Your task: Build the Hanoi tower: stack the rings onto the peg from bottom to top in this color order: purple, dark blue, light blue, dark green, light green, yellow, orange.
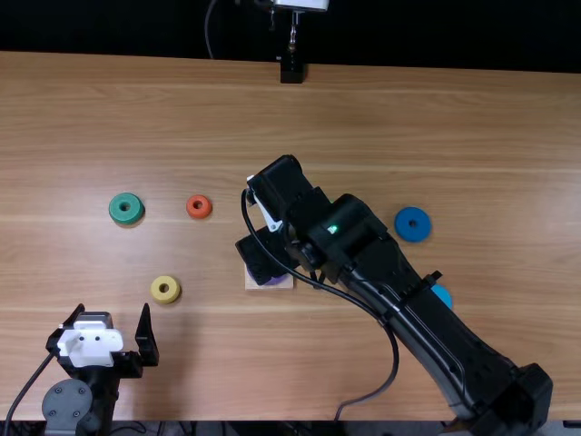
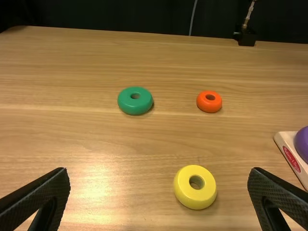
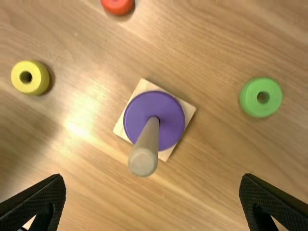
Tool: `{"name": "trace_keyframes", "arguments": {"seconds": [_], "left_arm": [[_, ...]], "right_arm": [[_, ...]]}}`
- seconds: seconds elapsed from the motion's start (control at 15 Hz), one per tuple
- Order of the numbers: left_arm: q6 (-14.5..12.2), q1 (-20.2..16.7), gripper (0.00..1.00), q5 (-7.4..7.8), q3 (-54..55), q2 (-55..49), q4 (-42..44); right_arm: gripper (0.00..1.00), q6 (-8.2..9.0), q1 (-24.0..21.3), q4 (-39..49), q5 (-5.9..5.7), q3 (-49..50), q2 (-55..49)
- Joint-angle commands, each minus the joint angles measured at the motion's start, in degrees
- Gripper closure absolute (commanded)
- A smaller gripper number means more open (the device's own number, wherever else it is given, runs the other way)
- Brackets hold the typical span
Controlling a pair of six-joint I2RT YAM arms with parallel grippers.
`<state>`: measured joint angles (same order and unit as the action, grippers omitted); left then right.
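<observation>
Over the peg (image 3: 146, 149), the right gripper (image 3: 154, 177) is spread; left gripper (image 2: 160, 170) likewise. Grip the dark blue ring (image 1: 413, 233) squarely, level.

ok so the base (image 3: 188, 109) sat mid desk (image 1: 363, 118), peg (image 3: 143, 161) upright on it, bottom ring (image 3: 168, 110) around the peg. Left of it was the near left ring (image 1: 157, 293), with the outer left ring (image 1: 118, 215) and inner left ring (image 1: 192, 213) behind. Right was the near right ring (image 1: 443, 296), back right ring (image 1: 403, 224) behind that, inner right ring (image 3: 249, 98) behind the base's right
</observation>
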<state>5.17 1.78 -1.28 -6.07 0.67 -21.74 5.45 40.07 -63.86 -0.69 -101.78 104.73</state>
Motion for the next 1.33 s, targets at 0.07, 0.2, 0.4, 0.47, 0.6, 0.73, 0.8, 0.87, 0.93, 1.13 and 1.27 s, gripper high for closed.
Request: {"name": "trace_keyframes", "arguments": {"seconds": [0.07, 0.2, 0.4, 0.47, 0.6, 0.73, 0.8, 0.87, 0.93, 1.13, 1.27], "left_arm": [[-0.32, -0.29, 0.00, -0.09, 6.07, -0.67, -4.74], [-0.32, -0.20, 0.00, -0.09, 6.07, -0.67, -4.74], [-0.32, -0.20, 0.00, -0.09, 6.07, -0.67, -4.74], [-0.32, -0.29, 0.00, -0.09, 6.07, -0.67, -4.74], [-0.32, -0.29, 0.00, -0.09, 6.07, -0.67, -4.74], [-0.32, -0.29, 0.00, -0.09, 6.07, -0.67, -4.74], [-0.32, -0.29, 0.00, -0.09, 6.07, -0.67, -4.74], [-0.32, -0.29, 0.00, -0.09, 6.07, -0.67, -4.74], [-0.32, -0.29, 0.00, -0.09, 6.07, -0.67, -4.74], [-0.32, -0.29, 0.00, -0.09, 6.07, -0.67, -4.74], [-0.32, -0.29, 0.00, -0.09, 6.07, -0.67, -4.74]], "right_arm": [[0.00, -0.07, -0.79, 0.09, -0.68, -2.55, -0.05], [0.00, 0.35, -5.18, 0.09, -0.58, -4.83, -0.14], [0.00, 0.66, -10.46, 0.09, -0.47, -7.12, -0.14], [0.00, 0.56, -12.21, 0.20, -0.58, -7.12, -0.14], [0.00, 0.45, -16.26, 0.09, -0.47, -6.50, -0.14], [0.00, 0.14, -19.68, 0.09, -0.47, -5.89, -0.14], [0.00, -0.07, -21.44, 0.09, -0.37, -4.40, -0.14], [0.00, -0.18, -23.02, 0.20, -0.26, -2.29, -0.14], [0.00, -0.29, -24.61, 0.62, -0.26, -0.53, -0.14], [0.00, -0.60, -28.21, 11.80, -0.47, 8.44, -0.14], [0.00, -0.71, -30.41, 21.18, -0.47, 14.59, -0.14]]}}
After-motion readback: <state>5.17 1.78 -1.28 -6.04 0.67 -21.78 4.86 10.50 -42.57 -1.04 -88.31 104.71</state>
